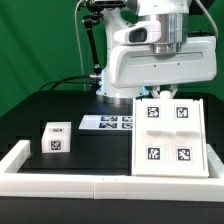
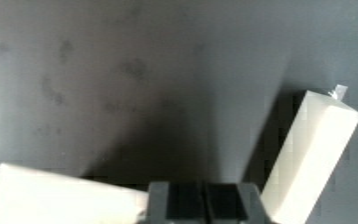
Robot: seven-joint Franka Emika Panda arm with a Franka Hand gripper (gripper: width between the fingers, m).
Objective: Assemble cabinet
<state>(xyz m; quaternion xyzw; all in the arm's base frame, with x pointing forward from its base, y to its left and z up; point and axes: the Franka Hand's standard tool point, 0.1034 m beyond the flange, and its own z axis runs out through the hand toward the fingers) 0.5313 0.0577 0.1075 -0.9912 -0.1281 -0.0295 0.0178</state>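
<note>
The cabinet's large white box body [image 1: 168, 135] lies on the exterior view's right, its flat face showing four square tags. A small white tagged block [image 1: 55, 138] stands on the black table at the exterior view's left. My gripper [image 1: 153, 94] hangs just behind the body's far edge, partly hidden by it. In the wrist view the two dark fingers [image 2: 181, 200] are pressed together with nothing between them, so the gripper [image 2: 204, 188] is shut and empty. Beside it are a long white part [image 2: 318, 145] and a white corner [image 2: 60, 195]. I cannot tell which parts these are.
The marker board [image 1: 108, 122] lies flat between the block and the box body. A long low white border rail [image 1: 100, 183] runs along the front and up the exterior view's left side. The arm's white base [image 1: 150, 60] stands behind the body.
</note>
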